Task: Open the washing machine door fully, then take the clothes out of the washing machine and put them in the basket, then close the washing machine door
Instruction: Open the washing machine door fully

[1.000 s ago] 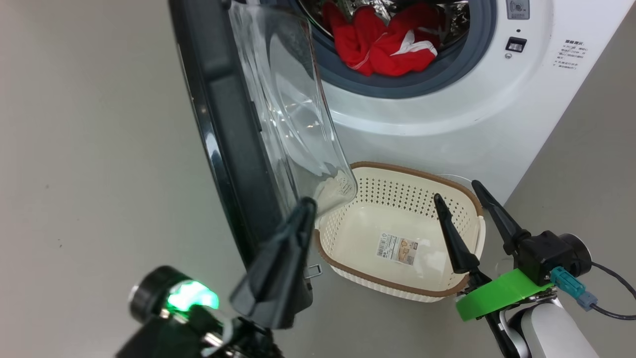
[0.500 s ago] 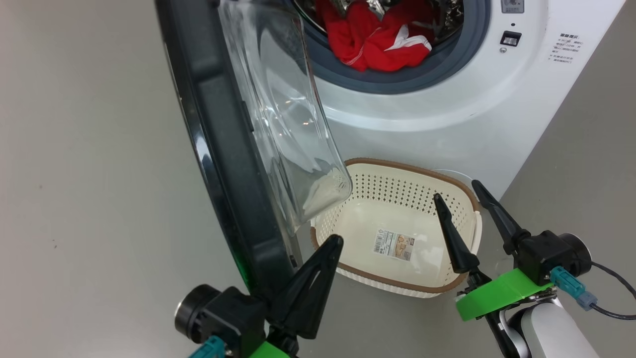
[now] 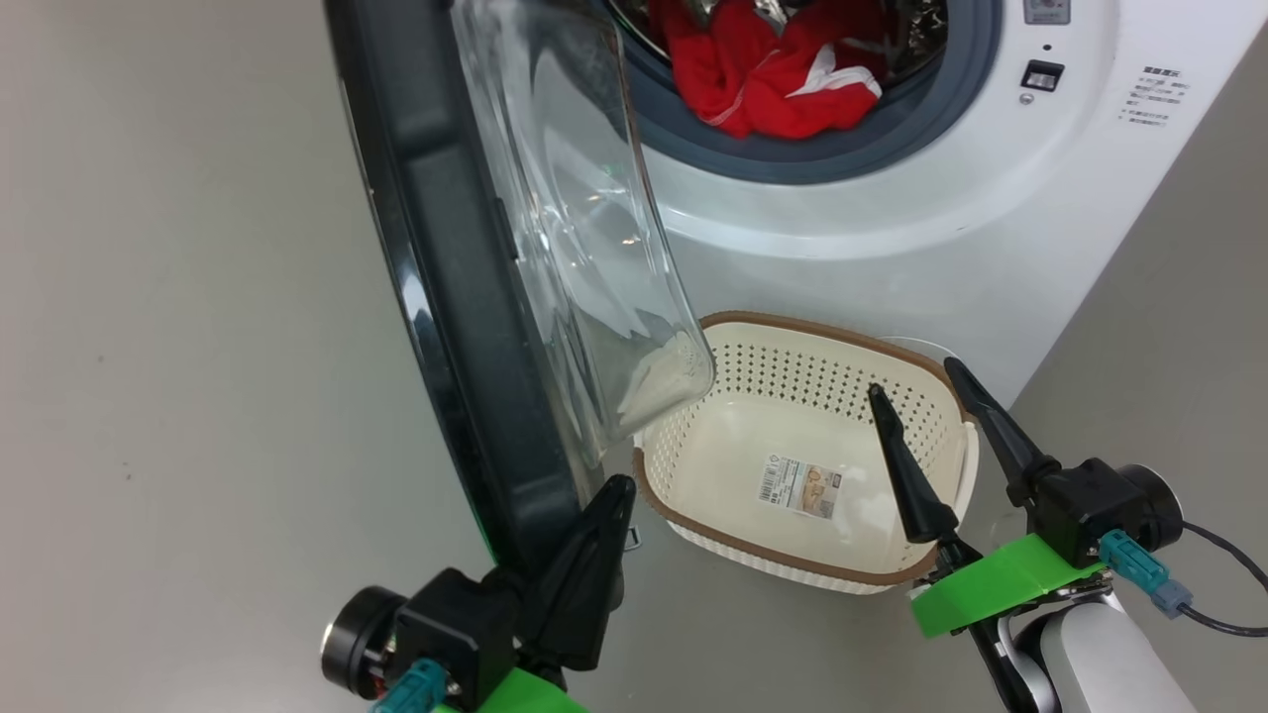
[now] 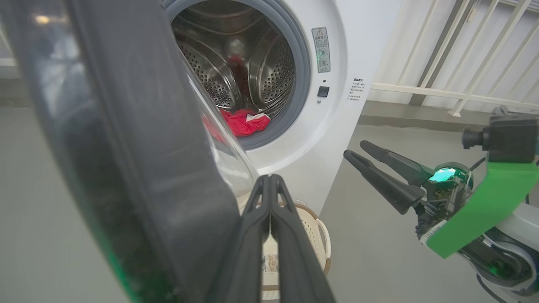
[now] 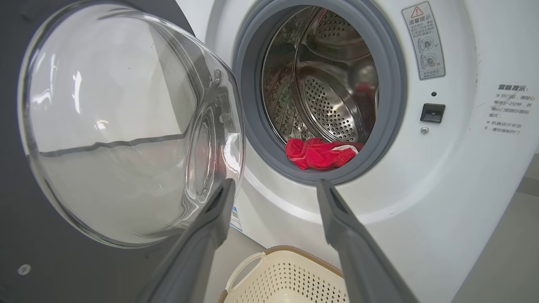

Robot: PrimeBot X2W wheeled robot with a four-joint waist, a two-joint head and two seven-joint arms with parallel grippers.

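Though open, the black-rimmed washing machine door with clear bulging glass; left gripper pressed together, right gripper spread.

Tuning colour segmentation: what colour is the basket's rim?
Brown; the basket rim shows best in the head view.

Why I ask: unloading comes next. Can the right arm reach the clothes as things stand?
Probably yes: the right gripper is open, facing the clothes, and the washing machine door is swung aside, leaving the way free.
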